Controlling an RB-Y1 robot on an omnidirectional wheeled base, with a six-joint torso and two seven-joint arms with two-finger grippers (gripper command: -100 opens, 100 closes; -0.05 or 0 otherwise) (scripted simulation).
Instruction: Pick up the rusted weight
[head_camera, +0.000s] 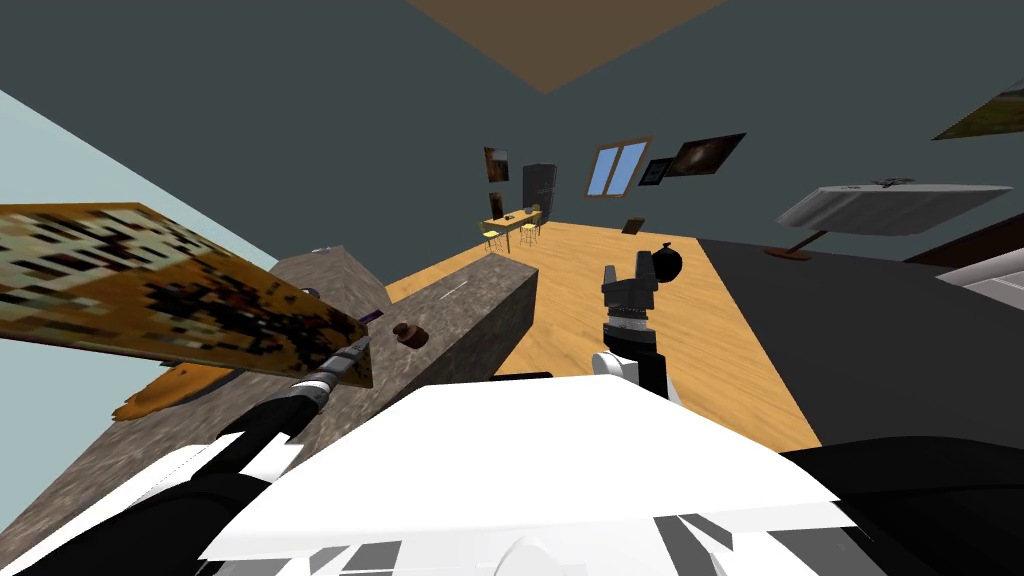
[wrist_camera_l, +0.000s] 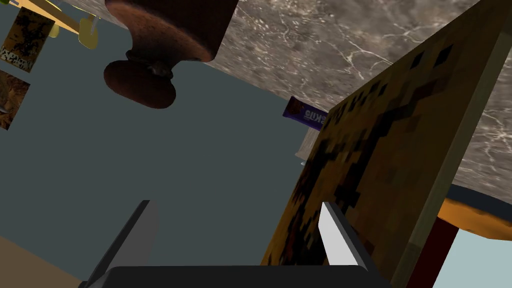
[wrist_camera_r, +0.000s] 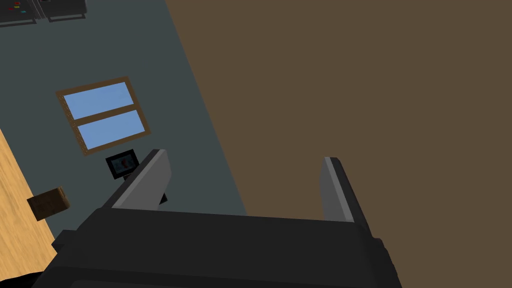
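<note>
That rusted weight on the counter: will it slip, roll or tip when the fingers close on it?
Likely heavy for its size: the rusted weight looks solid. Its rough surface should resist slipping. Standing squat on the counter, it seems unlikely to roll or tip.

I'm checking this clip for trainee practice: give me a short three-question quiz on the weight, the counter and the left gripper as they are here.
1. True or false: the left gripper is shut on the rusted weight.
2. The weight stands on: A) the stone-patterned counter; B) the wooden floor; C) a chair.
3. Fill in: the wrapped bar on the counter is ____ in colour.
Key: 1 false, it is open and short of the weight; 2 A; 3 purple.
</note>
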